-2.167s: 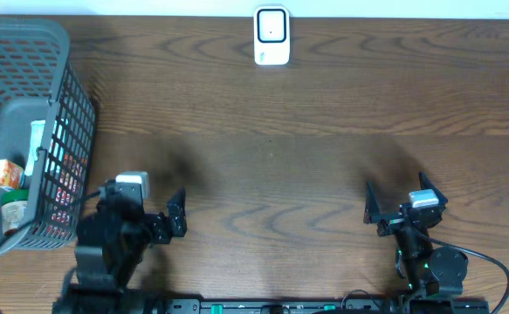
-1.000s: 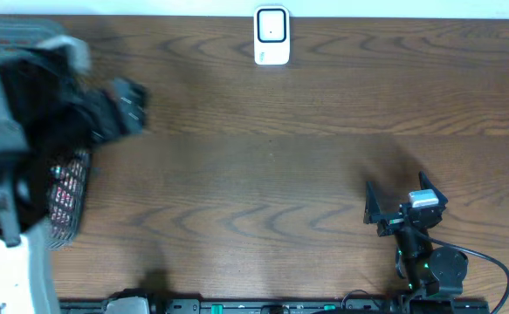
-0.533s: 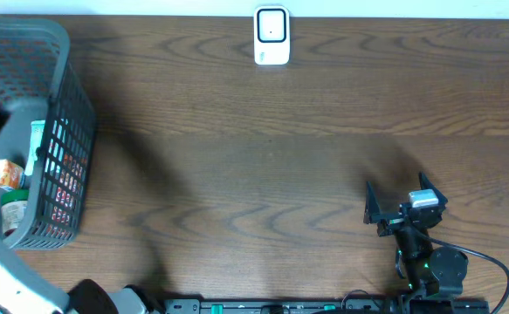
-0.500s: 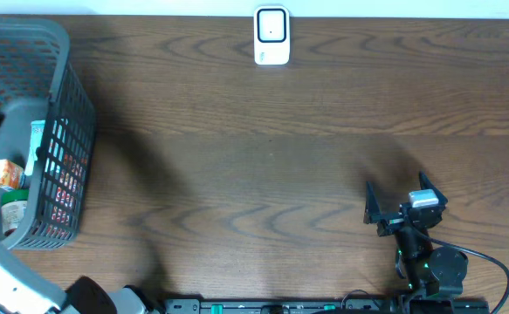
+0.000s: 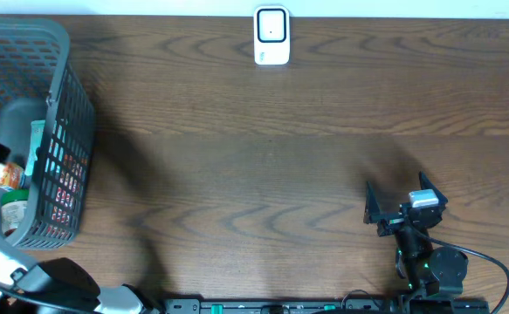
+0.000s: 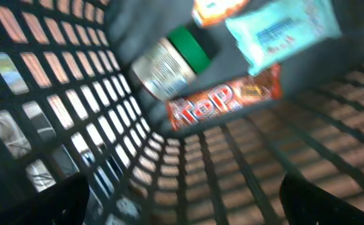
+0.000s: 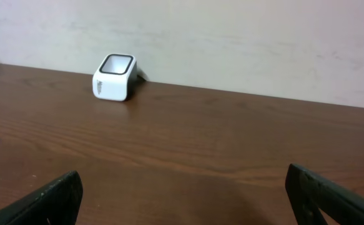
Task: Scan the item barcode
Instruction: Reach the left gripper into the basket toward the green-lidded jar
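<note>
The grey mesh basket (image 5: 62, 52) stands at the table's left end and holds the items. My left gripper (image 6: 185, 209) hangs open above it, with only the dark fingertips (image 6: 69, 200) showing, blurred. Ahead of it lie a jar with a green lid (image 6: 169, 59), a red "Top" wrapper (image 6: 225, 100), a pale blue packet (image 6: 281, 28) and an orange box (image 6: 222, 7). No barcode is readable. The white barcode scanner (image 5: 271, 35) stands at the far middle edge. My right gripper (image 5: 400, 196) rests open and empty near the front right, facing the scanner (image 7: 115, 76).
My left arm's white link (image 5: 1, 262) crosses the front left corner beside the basket. A pale wall (image 7: 231, 37) rises right behind the scanner. Dark wood tabletop (image 5: 254, 166) lies between basket, scanner and right gripper.
My left arm has swung from the table's front over to the basket and now sits raised at its left side, gripper above it. The right arm has not moved.
</note>
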